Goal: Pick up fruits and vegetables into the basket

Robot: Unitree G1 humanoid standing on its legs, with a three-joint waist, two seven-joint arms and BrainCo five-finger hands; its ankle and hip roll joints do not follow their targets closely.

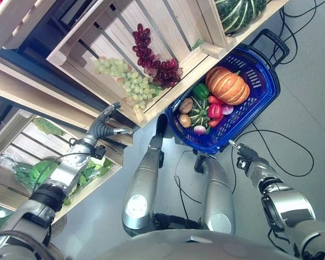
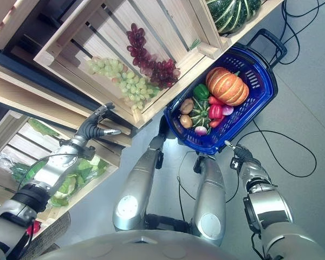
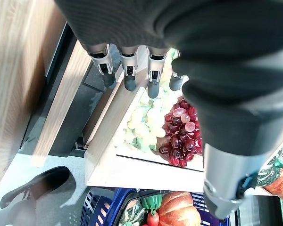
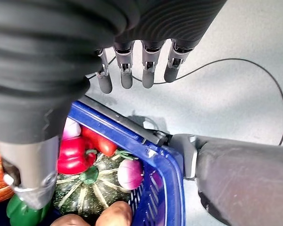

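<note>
Green grapes (image 1: pixel 124 81) lie in a slanted wooden crate (image 1: pixel 86 40), touching dark red grapes (image 1: pixel 151 54) at their two o'clock.
Likely soft, light and easily bruised, they seem best lifted by cupping under the bunch near its stem, though I cannot make the stem out. At their seven o'clock, the left hand (image 1: pixel 104 127) hovers empty, fingers relaxed. At four o'clock, a blue basket (image 1: pixel 262 81) holds a pumpkin (image 1: pixel 227 85) and peppers (image 1: pixel 214 111); the right hand (image 1: pixel 244 153), fingers straight, hangs beside it.
</note>
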